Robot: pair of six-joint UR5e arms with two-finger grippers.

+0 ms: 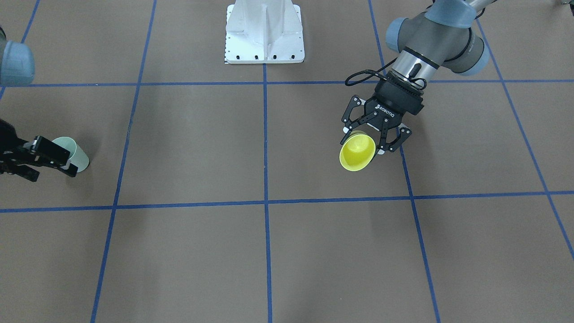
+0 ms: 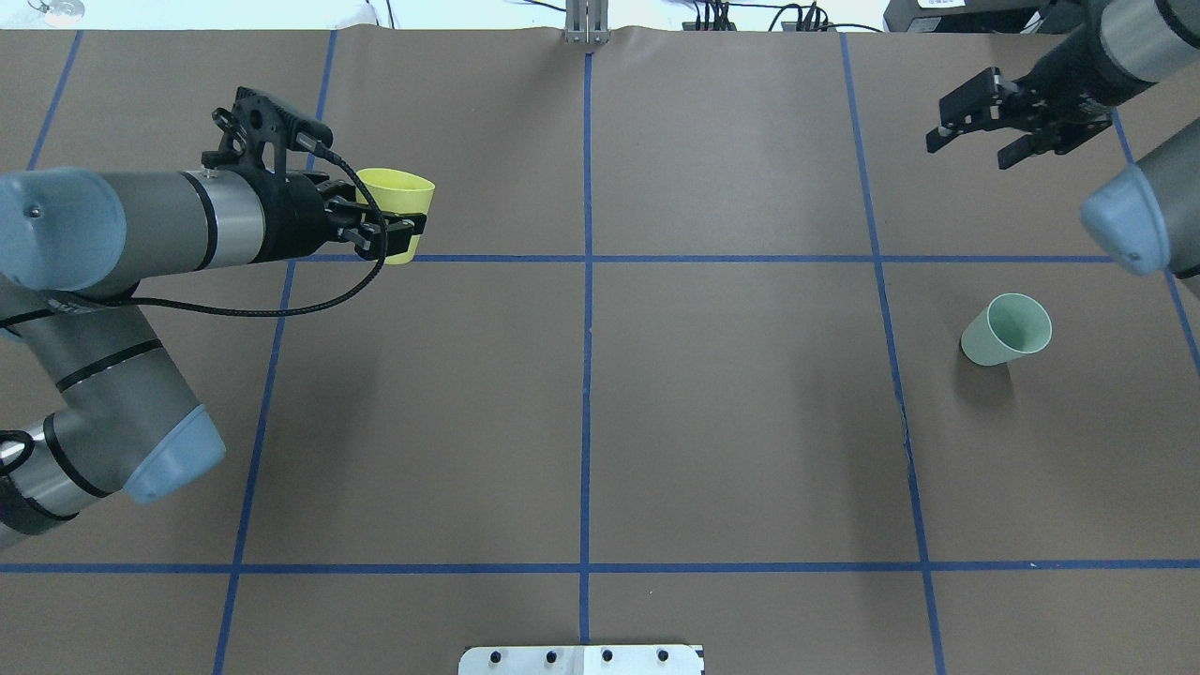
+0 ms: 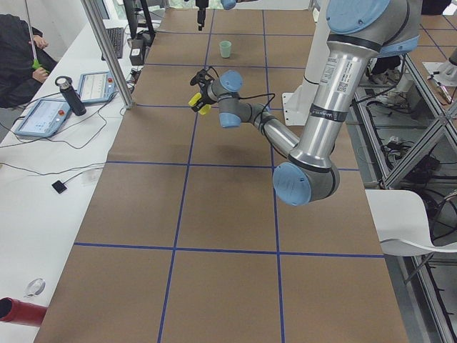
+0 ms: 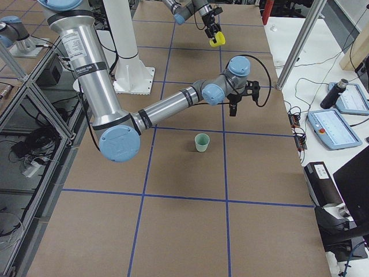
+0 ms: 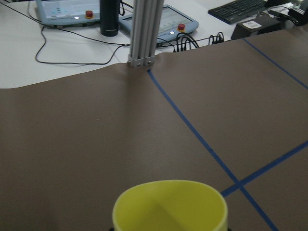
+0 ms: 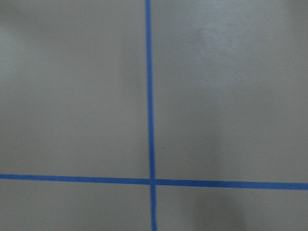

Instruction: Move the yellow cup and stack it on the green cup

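Yellow cup (image 5: 170, 207): held off the bench, tilted with its mouth turned away from the robot's base; well apart from the green cup, across the middle blue tape line (image 2: 587, 375) from it.
Left tool (image 1: 364, 140): pinching the yellow cup by its side wall, one finger on each side.
Green cup (image 2: 1005, 330): upright on the bench (image 2: 731, 422), mouth up, nothing in it or touching it.
Right tool (image 2: 980, 145): fingers spread and holding nothing, raised beyond the green cup on the side away from the robot, clear of it.
Step in hand: by my reading, the carry toward the green cup, likely with a hand-over near the middle line since the cups are so far apart.
Doing it well: travel high and steady. Offer a free stretch of wall to the right tool. Let go only once the other grip is firm. Bring the cup upright, centre it over the green cup's mouth and lower it straight.
Count: one yellow cup, one green cup, two tools, one white base plate (image 1: 264, 33).
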